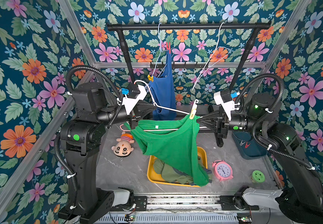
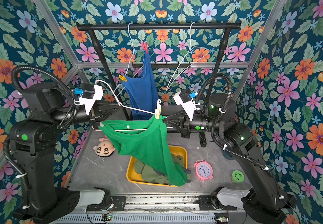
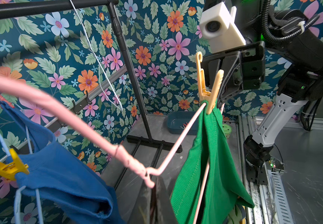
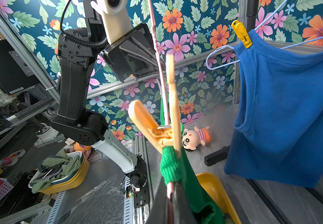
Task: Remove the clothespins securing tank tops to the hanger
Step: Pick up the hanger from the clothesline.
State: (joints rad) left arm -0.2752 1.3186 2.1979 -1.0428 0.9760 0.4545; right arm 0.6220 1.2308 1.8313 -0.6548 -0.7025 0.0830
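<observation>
Black right gripper (image 4: 171,194) and left gripper (image 3: 152,187) each pinch the thin pink wire hanger (image 1: 172,110), seemingly steadying it because a pale-yellow plastic clothespin (image 1: 193,112) pins the bright green knit tank top (image 1: 172,143) beside the right one.

The green tank top (image 3: 205,155) is ribbed knit cloth, matt, and the blue tank top (image 4: 284,108) a finer matt knit. The pale yellow clothespin (image 4: 162,135) is smooth plastic with a bright metal spring; the pink hanger (image 3: 59,106) looks like wire under a dull coating.
</observation>
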